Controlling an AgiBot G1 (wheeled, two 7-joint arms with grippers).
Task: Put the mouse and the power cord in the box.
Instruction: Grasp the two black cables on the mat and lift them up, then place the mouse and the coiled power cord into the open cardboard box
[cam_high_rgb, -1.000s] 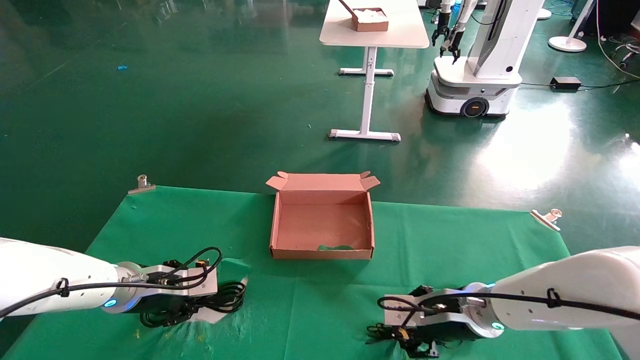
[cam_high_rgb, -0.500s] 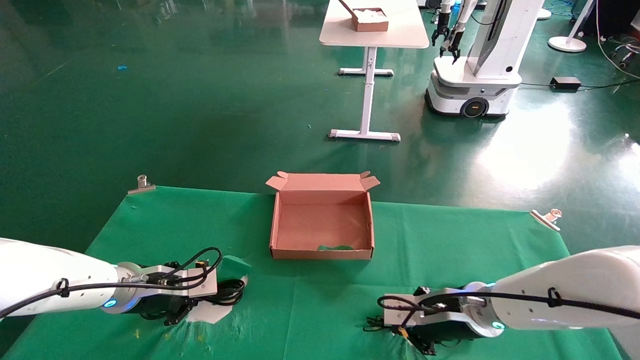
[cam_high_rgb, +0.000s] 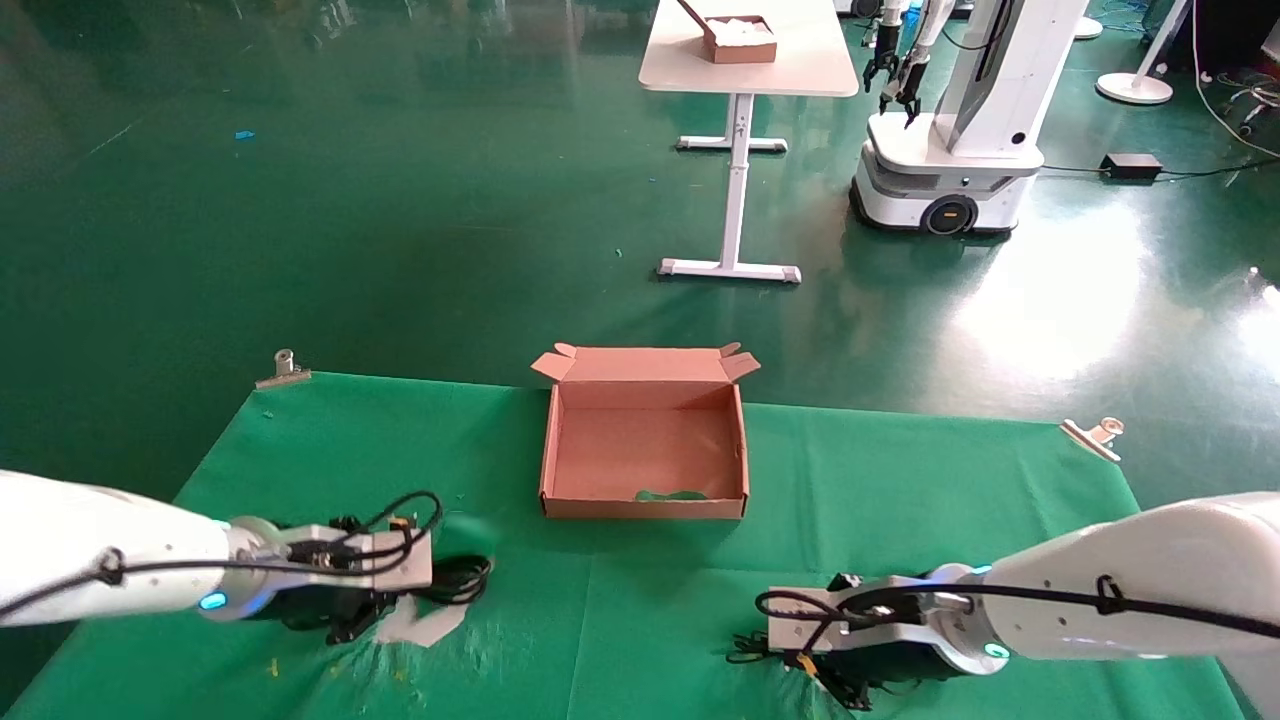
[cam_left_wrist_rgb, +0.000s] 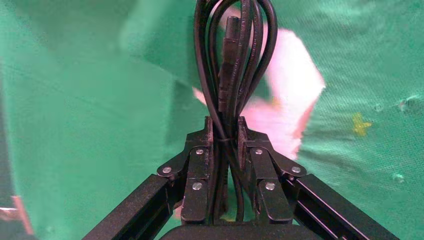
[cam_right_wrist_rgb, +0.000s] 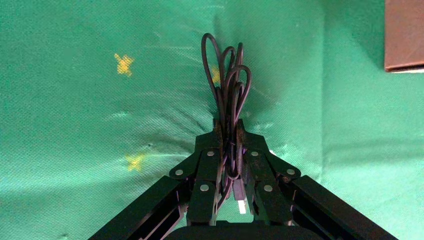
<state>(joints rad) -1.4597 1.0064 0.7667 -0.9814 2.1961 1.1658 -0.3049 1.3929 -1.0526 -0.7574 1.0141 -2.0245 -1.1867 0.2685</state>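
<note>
- 2 grippers are loaded at once: the left gripper (cam_left_wrist_rgb: 224, 131) is clamped on the gathered loops of the power cord (cam_left_wrist_rgb: 231, 60), and the right gripper (cam_right_wrist_rgb: 227, 136) is clamped on a bundle of much thinner cable (cam_right_wrist_rgb: 227, 95), most likely the mouse's own lead.
- Both bundles fan out ahead of the fingertips, and the box (cam_high_rgb: 645, 440) sits open and empty well beyond both grippers, roughly between them.
- Slack is the first risk. Only the pinched waist of each bundle is held, so the free loops can sag during a lift, catch the near wall of the box and end up draped over the rim.
- The green cloth (cam_high_rgb: 640, 610) on the surface is puckered just under the right gripper, and a pale patch of bare surface (cam_left_wrist_rgb: 292, 95) shows just past the left one. A loop snagging that cloth could drag it, and shift the box with it.
- The mouse body is not visible in any view; a USB plug (cam_right_wrist_rgb: 240, 196) hangs behind the right gripper's fingers. If the mouse dangles from the thin cable, it may swing, strike the box wall or slip free.
- Carrying both loads toward 1 box together risks the arms crowding each other above it.
</note>
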